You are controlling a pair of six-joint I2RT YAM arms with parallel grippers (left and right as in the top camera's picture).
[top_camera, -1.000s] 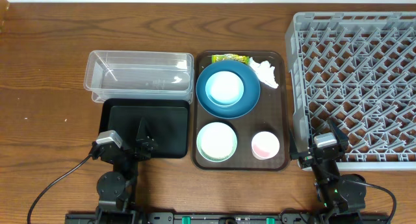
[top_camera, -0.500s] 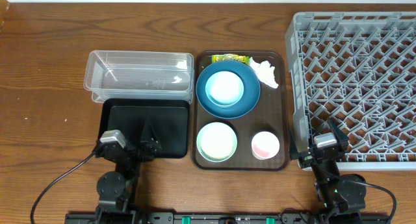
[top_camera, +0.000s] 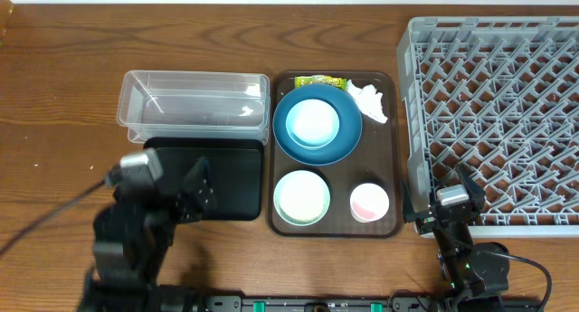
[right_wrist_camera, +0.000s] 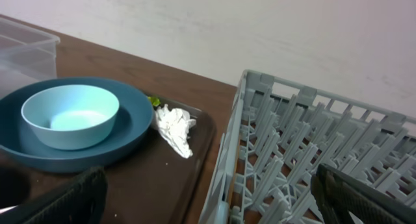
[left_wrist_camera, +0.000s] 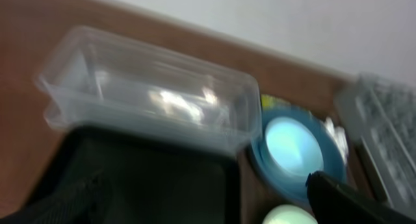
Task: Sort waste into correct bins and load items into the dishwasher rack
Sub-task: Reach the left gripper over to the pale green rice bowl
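Observation:
On the brown serving tray [top_camera: 392,158] a light-blue bowl [top_camera: 313,122] sits in the blue plate [top_camera: 348,140]. In front of them are the mint-white bowl [top_camera: 302,197] and the pink cup [top_camera: 369,202]. The tissue [top_camera: 369,100] and the snack wrapper [top_camera: 319,80] lie at the tray's far edge, and a few rice grains [right_wrist_camera: 166,163] dot the tray. The clear tub [top_camera: 194,104] and the black tray [top_camera: 235,167] are to the left, the dishwasher rack [top_camera: 507,113] to the right. My left gripper [top_camera: 201,187] hangs open over the black tray. My right gripper [top_camera: 439,194] is open and empty at the rack's near-left corner.
In the right wrist view the rack's wall [right_wrist_camera: 227,165] runs close along the serving tray's right edge. Both arm bases stand at the table's front edge. Bare wood surrounds the tub on the left and at the back.
My left arm has lifted and swung up and left from its rest pose, its gripper now above the black tray. The right arm has not moved.

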